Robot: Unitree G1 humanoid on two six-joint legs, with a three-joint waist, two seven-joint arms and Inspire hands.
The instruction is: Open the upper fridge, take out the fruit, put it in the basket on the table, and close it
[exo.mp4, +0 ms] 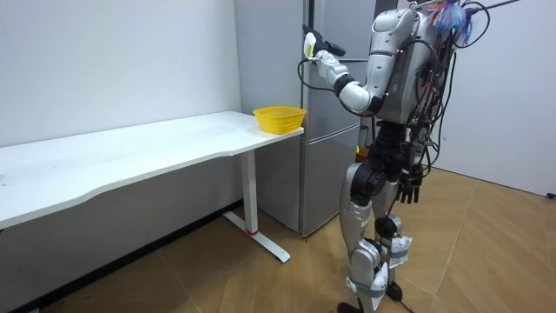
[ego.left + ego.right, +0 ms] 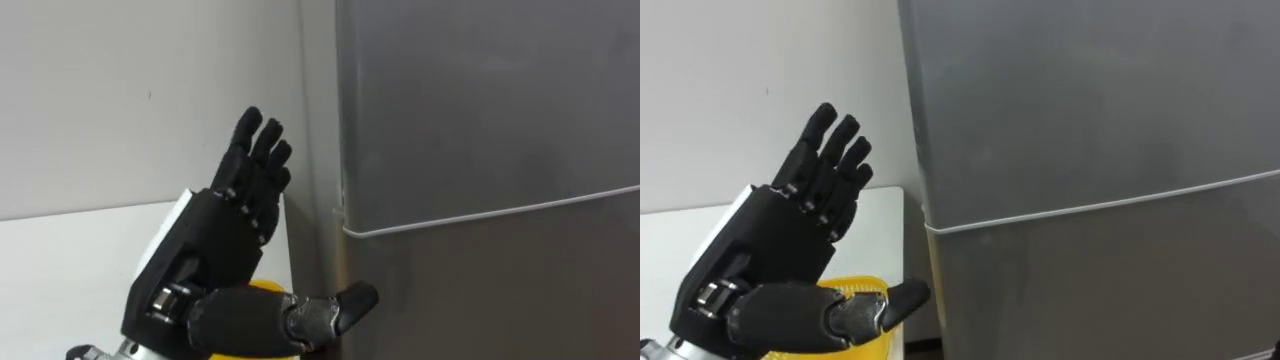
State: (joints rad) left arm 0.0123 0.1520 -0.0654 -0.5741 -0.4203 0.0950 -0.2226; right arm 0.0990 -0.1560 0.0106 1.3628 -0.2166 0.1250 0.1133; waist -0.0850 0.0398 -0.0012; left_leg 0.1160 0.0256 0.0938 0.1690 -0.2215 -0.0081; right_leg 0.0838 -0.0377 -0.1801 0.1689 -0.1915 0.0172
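One hand is up: the left hand [image 2: 222,238] has straight, spread fingers, with its thumb by the edge of the shut upper fridge door [image 2: 480,110], likely to pull it open. What it wants is probably still inside. The right hand [image 1: 409,186] hangs low by the leg.

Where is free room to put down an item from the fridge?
The table is bare along the wall, from the basket to the room view's left. Its end by the fridge is crowded: basket there, open left hand raised close by.
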